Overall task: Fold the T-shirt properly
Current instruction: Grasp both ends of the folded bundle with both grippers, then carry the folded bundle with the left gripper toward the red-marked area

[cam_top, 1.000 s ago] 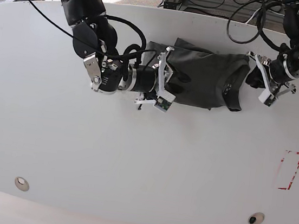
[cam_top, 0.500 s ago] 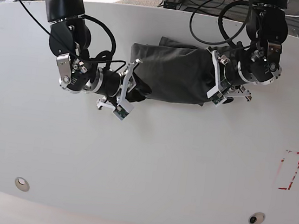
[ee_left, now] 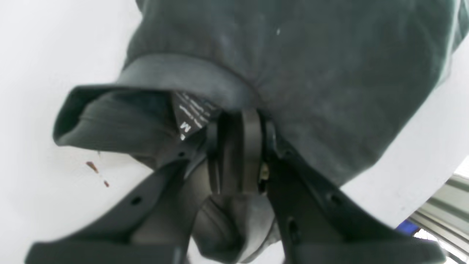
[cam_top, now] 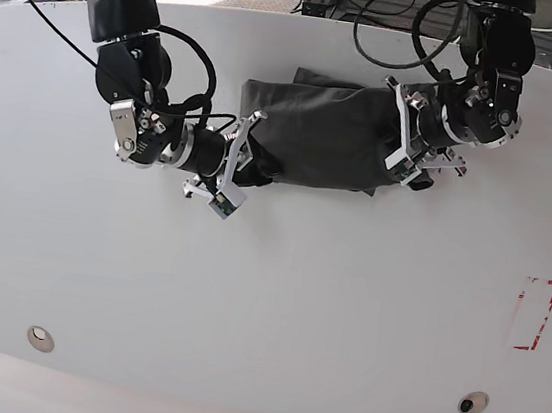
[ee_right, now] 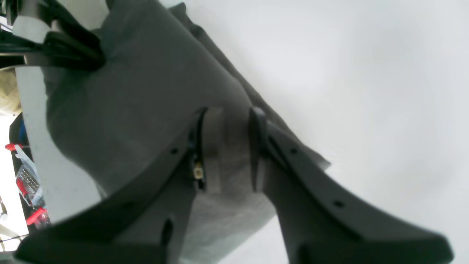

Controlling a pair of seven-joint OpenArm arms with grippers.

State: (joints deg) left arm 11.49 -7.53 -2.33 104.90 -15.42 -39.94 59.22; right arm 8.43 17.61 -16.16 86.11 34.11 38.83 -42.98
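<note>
Already bunched into a wide dark band, the T-shirt (cam_top: pixel 315 136) is held up above the white table (cam_top: pixel 265 296) toward its far edge, stretched between the two arms. Its cloth looks soft, light and limp, so it should sag and wrinkle wherever it is not held; a firm pinch on a doubled edge or hem, not on a single loose layer, seems the safest hold.

At the shirt's collar end, where the size label (ee_left: pixel 190 113) shows, the left gripper (ee_left: pixel 240 146) is clamped tight on a fold of cloth. At the opposite end, the right gripper (ee_right: pixel 227 146) has its jaws nearly together with a thick fold of the shirt between them, so it too appears to be gripping.

Well away from the shirt, near the table's edge, sits a red-outlined rectangle (cam_top: pixel 533 314).
</note>
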